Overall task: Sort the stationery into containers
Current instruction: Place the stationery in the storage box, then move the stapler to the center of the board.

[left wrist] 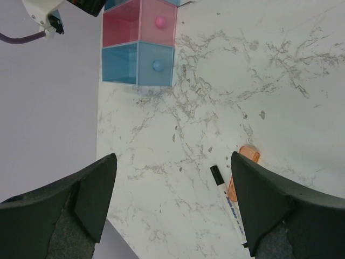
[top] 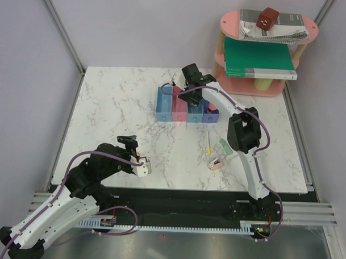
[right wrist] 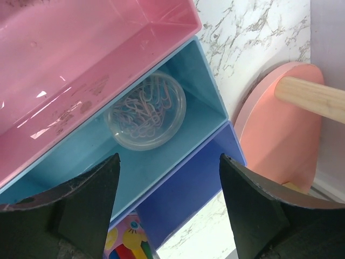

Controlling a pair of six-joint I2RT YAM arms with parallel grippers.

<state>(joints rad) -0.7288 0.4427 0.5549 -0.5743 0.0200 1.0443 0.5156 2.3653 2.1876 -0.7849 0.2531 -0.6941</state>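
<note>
The joined row of bins (top: 185,105) stands at the table's back middle. My right gripper (top: 192,79) hovers open and empty just above it. In the right wrist view my right gripper (right wrist: 170,210) is over the light blue bin (right wrist: 178,162), which holds a clear round case of paper clips (right wrist: 145,110), and the dark blue bin (right wrist: 199,183), which holds a colourful item (right wrist: 126,240). The pink bin (right wrist: 81,59) looks empty. My left gripper (top: 130,144) is open and empty; in its wrist view (left wrist: 172,210) a black-capped pen (left wrist: 229,199) and an orange stick (left wrist: 248,154) lie by the right finger. A thin yellow pen (top: 209,143), a green cap piece (top: 225,146) and a peach clip (top: 216,164) lie at front right.
A pink three-tier oval shelf (top: 304,29) stands at the back right with a folded newspaper (top: 273,32), a red-brown block (top: 267,18) and a green book (top: 258,58). Its edge shows close to the dark blue bin in the right wrist view (right wrist: 269,135). The bins show far off in the left wrist view (left wrist: 137,48).
</note>
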